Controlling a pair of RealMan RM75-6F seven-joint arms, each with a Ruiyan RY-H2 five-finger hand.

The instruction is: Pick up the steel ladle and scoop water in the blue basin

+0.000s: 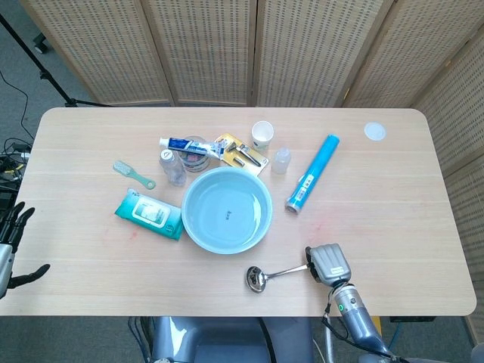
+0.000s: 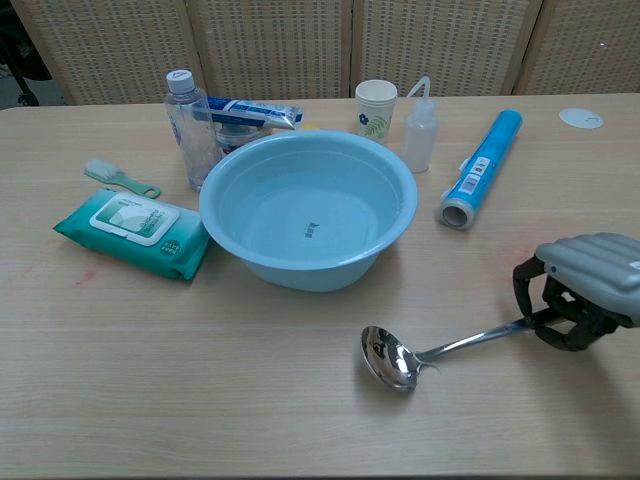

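The steel ladle (image 1: 257,278) (image 2: 388,357) lies near the table's front edge, its bowl pointing left and its handle running right. My right hand (image 1: 329,264) (image 2: 590,285) has its fingers curled around the end of that handle. The bowl is at or just above the tabletop. The blue basin (image 1: 184,215) (image 2: 300,270) holds water and stands behind and to the left of the ladle, clear of it. My left hand (image 1: 11,249) hangs off the table's left edge with fingers apart and nothing in it.
A green wipes pack (image 1: 149,214) lies left of the basin. Behind the basin stand a clear bottle (image 1: 172,168), a toothpaste tube (image 1: 185,143), a paper cup (image 1: 262,134) and a squeeze bottle (image 1: 280,159). A blue roll (image 1: 311,172) lies to its right.
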